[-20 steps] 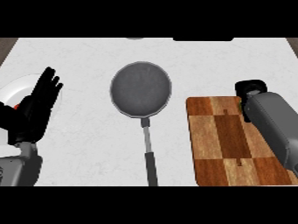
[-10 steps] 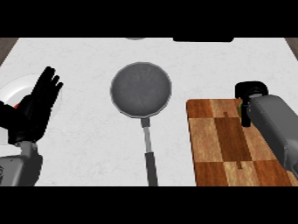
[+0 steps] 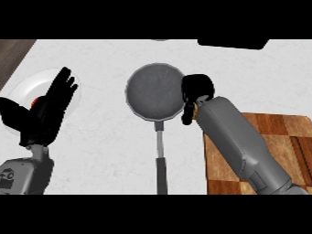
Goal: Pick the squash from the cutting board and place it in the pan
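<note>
The grey round pan (image 3: pixel 153 91) lies in the middle of the counter, its long handle (image 3: pixel 161 161) pointing toward me. My right hand (image 3: pixel 197 89) hangs at the pan's right rim with its fingers curled. A small yellowish bit of the squash (image 3: pixel 192 108) shows under the hand; the rest is hidden in it. The wooden cutting board (image 3: pixel 280 147) lies at the right, partly under my right forearm, and no squash shows on it. At the left, my left hand (image 3: pixel 42 111) rests open with its fingers up.
A white plate (image 3: pixel 27 86) lies behind the left hand, with something red on it that the hand mostly hides. A dark object (image 3: pixel 231 43) sits at the counter's far edge. The counter's left edge runs past the plate.
My right hand has moved left, off the cutting board, to the pan's right rim. The left hand has kept its pose.
</note>
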Controlling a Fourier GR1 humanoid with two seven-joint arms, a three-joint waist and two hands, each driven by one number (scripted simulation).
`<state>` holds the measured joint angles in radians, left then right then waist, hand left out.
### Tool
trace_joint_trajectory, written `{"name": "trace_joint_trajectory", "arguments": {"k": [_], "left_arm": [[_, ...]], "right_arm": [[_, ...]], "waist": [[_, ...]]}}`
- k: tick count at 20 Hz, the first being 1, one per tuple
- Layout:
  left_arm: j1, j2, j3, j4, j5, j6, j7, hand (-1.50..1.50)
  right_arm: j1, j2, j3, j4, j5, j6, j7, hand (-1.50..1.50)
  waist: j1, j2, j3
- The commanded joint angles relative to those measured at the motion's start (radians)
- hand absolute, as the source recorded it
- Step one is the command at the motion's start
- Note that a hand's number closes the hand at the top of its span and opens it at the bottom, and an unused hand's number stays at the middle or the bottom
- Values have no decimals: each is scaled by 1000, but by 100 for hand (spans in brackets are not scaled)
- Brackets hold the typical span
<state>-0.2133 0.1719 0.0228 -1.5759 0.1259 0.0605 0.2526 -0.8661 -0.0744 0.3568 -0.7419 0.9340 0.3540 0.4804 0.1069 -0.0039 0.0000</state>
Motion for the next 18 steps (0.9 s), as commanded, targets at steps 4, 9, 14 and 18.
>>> {"name": "trace_joint_trajectory", "arguments": {"k": [4,9,14,18], "left_arm": [[-46,-39,-57,31,-17,-5,11,0],[-55,-36,-57,60,-22,-13,-1,0],[-74,-42,-41,76,-15,-6,-15,0],[-86,-27,-23,104,-35,11,-18,0]], "right_arm": [[-171,73,175,-224,-22,-208,250,150],[-338,74,311,-341,-14,-248,509,150],[-443,74,429,-385,-134,-261,742,150],[-474,74,474,-404,-174,-346,840,150]], "waist": [[66,-8,-2],[70,-9,-6],[56,7,-7],[15,8,-5]]}}
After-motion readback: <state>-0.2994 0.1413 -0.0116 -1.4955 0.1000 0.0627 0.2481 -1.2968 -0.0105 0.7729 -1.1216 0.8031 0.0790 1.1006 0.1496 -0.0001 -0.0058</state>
